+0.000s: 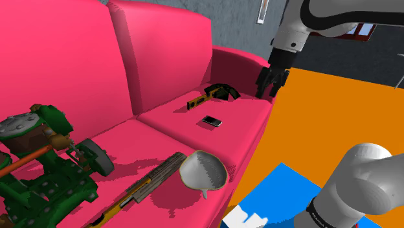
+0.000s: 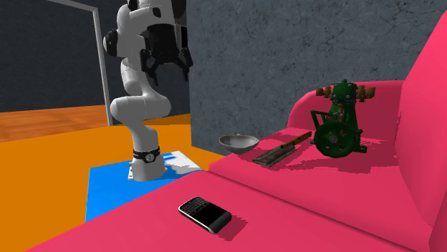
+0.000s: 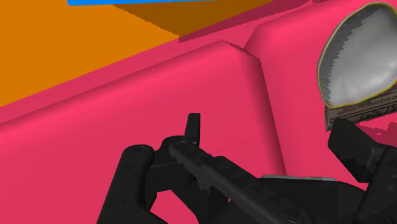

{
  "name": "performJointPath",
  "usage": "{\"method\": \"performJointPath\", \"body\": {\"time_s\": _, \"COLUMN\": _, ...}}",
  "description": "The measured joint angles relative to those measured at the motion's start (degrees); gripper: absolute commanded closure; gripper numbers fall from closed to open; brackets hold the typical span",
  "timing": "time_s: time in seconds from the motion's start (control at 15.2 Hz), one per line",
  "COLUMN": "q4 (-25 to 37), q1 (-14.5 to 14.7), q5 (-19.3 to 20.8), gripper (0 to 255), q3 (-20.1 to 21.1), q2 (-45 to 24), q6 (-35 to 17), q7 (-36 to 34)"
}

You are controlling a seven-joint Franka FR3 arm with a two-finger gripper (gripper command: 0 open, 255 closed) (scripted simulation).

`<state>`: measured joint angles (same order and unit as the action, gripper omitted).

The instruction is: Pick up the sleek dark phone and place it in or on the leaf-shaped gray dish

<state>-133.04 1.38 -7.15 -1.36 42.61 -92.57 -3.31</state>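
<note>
Pink sofa (image 1: 162,65) is seen in the shoulder view. The phone (image 1: 211,121), dark with a pale rim, lies flat on the far seat cushion. The dish (image 1: 202,172), grey, is set at the near cushion's front edge, well apart from the phone. A long tool (image 1: 149,184) lies just beside the dish, and a green engine (image 1: 39,162) stands at the view's left. The gripper (image 1: 272,81) hangs over the sofa's arm, beyond the phone, released, with nothing held.

In the second exterior view the phone (image 2: 205,213) lies on the near seat. The dish (image 2: 238,141) sits farther back at the seat's edge, with the tool (image 2: 281,150) between it and the engine (image 2: 338,125). The gripper (image 2: 166,61) is seen high up, well apart from the phone, jaws spread.

In the wrist view the fingers (image 3: 135,172) stand apart over the sofa. The dish (image 3: 359,54) is seen past one finger, resting over the tool's end (image 3: 359,111). Orange floor (image 3: 51,51) is seen beyond.
</note>
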Motion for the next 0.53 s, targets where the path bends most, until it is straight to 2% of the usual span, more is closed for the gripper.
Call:
{"method": "performJointPath", "body": {"time_s": 0.26, "q4": -0.1, "q1": -0.11, "q5": 0.73, "gripper": 0, "q3": -0.41, "q2": -3.39, "q6": -3.26, "q7": 1.36}}
{"method": "performJointPath", "body": {"time_s": 0.53, "q4": -1.33, "q1": -0.07, "q5": 1.59, "gripper": 0, "q3": -0.48, "q2": -9.59, "q6": -10.4, "q7": 3.13}}
